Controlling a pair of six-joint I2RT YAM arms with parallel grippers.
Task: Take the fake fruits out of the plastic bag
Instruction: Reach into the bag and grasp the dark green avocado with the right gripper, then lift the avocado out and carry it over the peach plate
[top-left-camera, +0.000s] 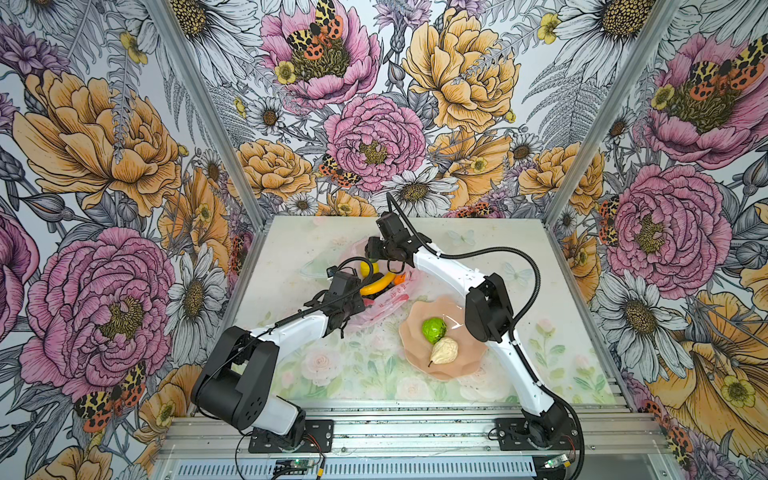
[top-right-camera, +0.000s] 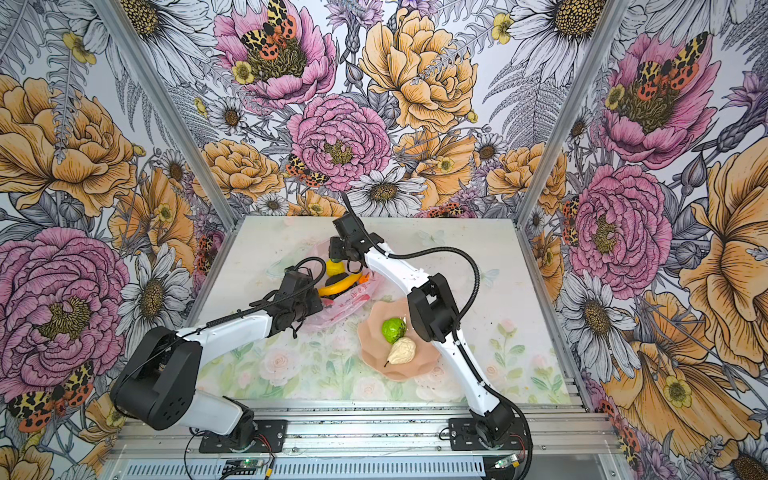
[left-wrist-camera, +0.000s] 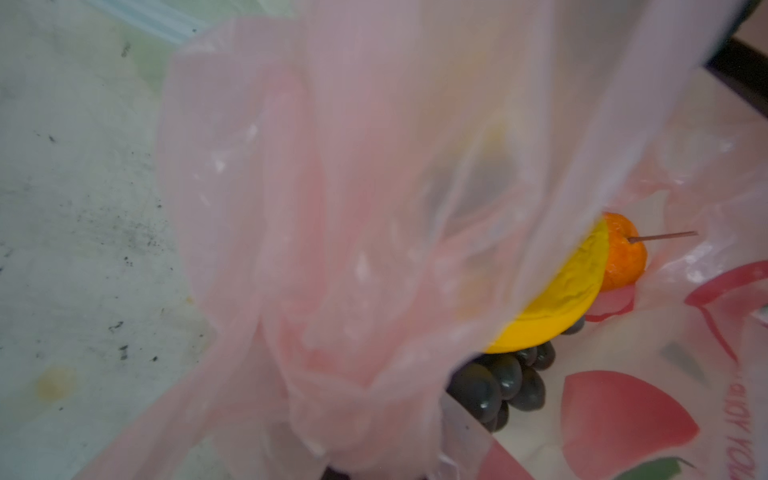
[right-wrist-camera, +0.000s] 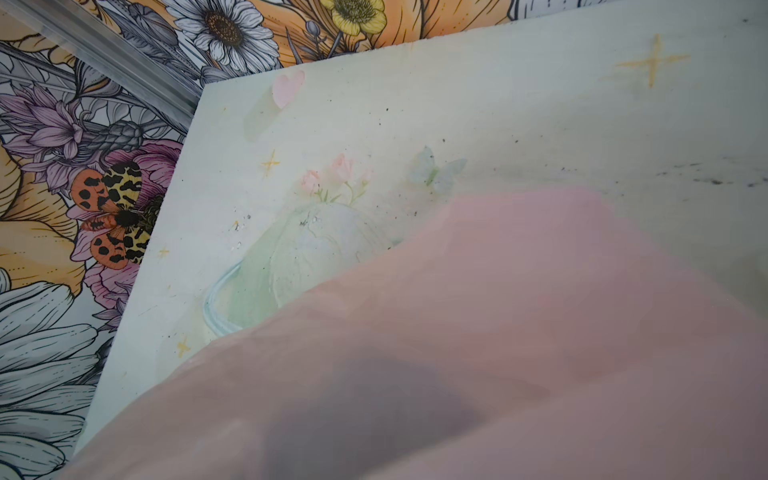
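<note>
Two fruits (green round one (top-left-camera: 434, 329), cream pear (top-left-camera: 444, 351)) on the right plate (top-left-camera: 415, 347); four visible in the plastic bag (top-left-camera: 390, 301): lemon (top-left-camera: 366, 268), banana (top-left-camera: 376, 284), tangerine (top-left-camera: 399, 278), grapes (left-wrist-camera: 498, 386); left fingers (top-left-camera: 358, 306) closed on the bag, right fingers (top-left-camera: 371, 249) cannot tell

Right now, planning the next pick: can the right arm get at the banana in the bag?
Probably yes. The banana lies uncovered in the plastic bag, close to the right gripper in both top views; the left gripper seems to hold the film back. Loose film there might snag.

The left arm (top-left-camera: 297, 328) and right arm (top-left-camera: 446, 266) are built of glossy white shells joined by bulky black joint housings. Black corrugated conduits (top-left-camera: 537, 274) are routed along both.
</note>
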